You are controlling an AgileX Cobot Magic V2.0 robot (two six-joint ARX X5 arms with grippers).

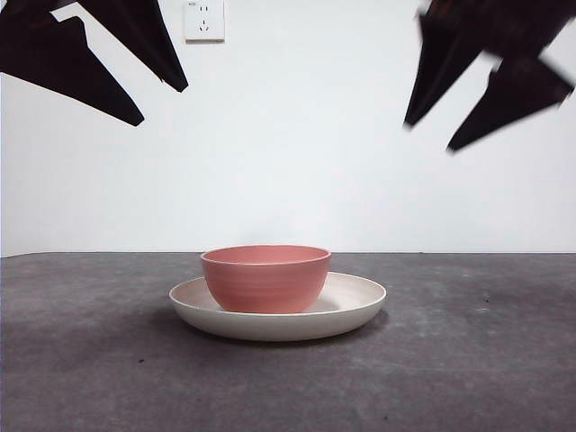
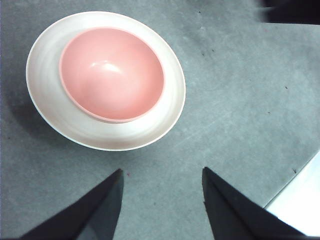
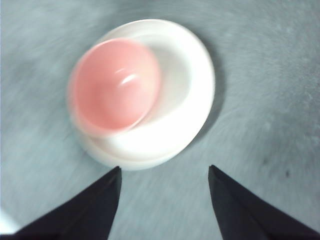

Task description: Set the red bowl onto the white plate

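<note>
While both arms hang high above it, the red bowl stands upright on the white plate, mouth facing straight up, off-centre toward one side of the plate. Being round, it shows no long axis. Its outside is matte salmon-pink with faint horizontal ridges; its inside is smooth. The plate is wide, shallow and cream, with a low raised rim, and lies flat on the grey, speckled counter. The left gripper and the right gripper are both spread apart, holding nothing, well clear of the plate.
</note>
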